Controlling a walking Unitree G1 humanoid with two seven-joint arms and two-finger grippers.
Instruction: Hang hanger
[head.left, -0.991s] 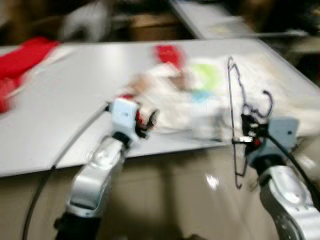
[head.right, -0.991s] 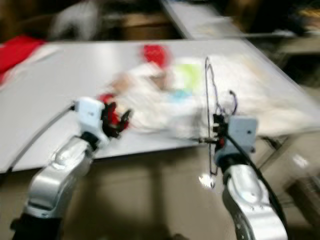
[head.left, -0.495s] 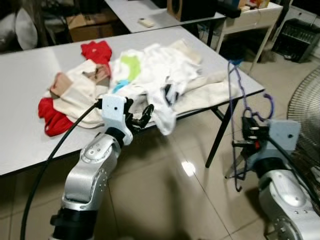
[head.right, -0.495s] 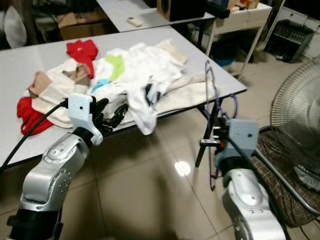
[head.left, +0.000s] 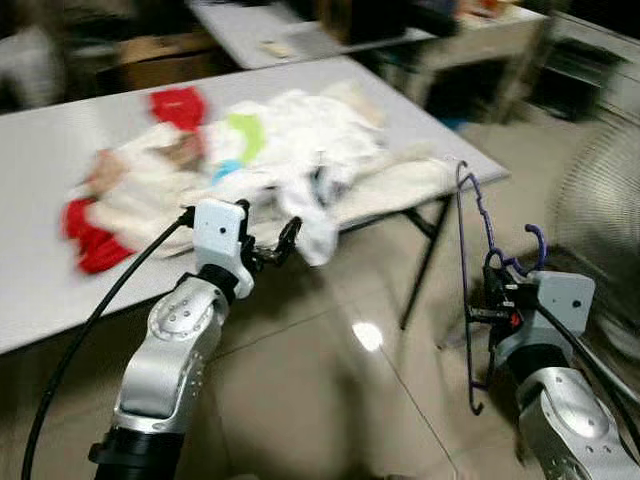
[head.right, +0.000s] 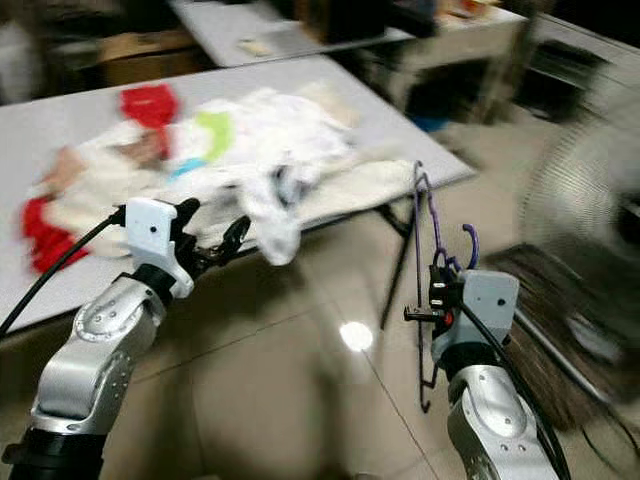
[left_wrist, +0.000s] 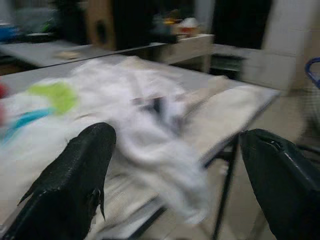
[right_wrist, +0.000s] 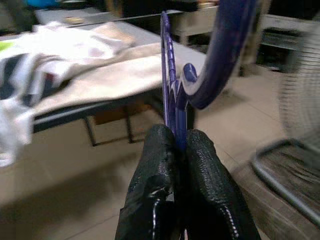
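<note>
Pinching the thin, light, likely slippery hanger (right_wrist: 170, 75) near its hook, the right gripper (right_wrist: 177, 150) clenched it while the left gripper (left_wrist: 175, 165) gaped empty.

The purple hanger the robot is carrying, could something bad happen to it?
Maybe. The right gripper pinches the purple hanger only on thin wire, so it could twist or slip. Its lower end hangs free and could snag. The table edge and the fan are close by.
</note>
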